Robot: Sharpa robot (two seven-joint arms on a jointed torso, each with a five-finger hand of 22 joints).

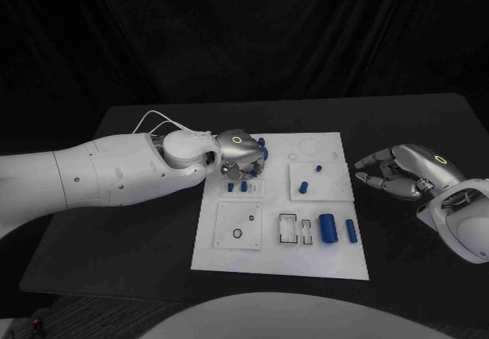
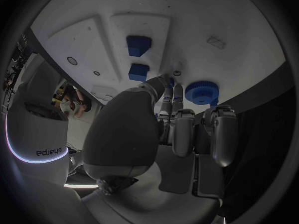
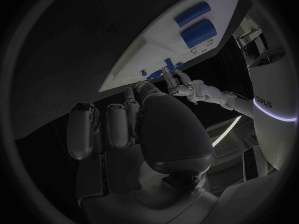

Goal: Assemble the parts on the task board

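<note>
Board (image 1: 280, 261), white, lies mid-table; everything is placed from it. Left hand (image 1: 240, 152) hangs over its far left corner, fingers pointing down beside a blue gear (image 2: 202, 91); whether they grip the gear I cannot tell. Two small blue blocks (image 2: 138, 45) stand in the board just past those fingertips. Right hand (image 1: 399, 171) hovers off the board's right edge, fingers curled inward, holding nothing. Two blue cylinders (image 1: 329, 227) lie near the board's right front.
</note>
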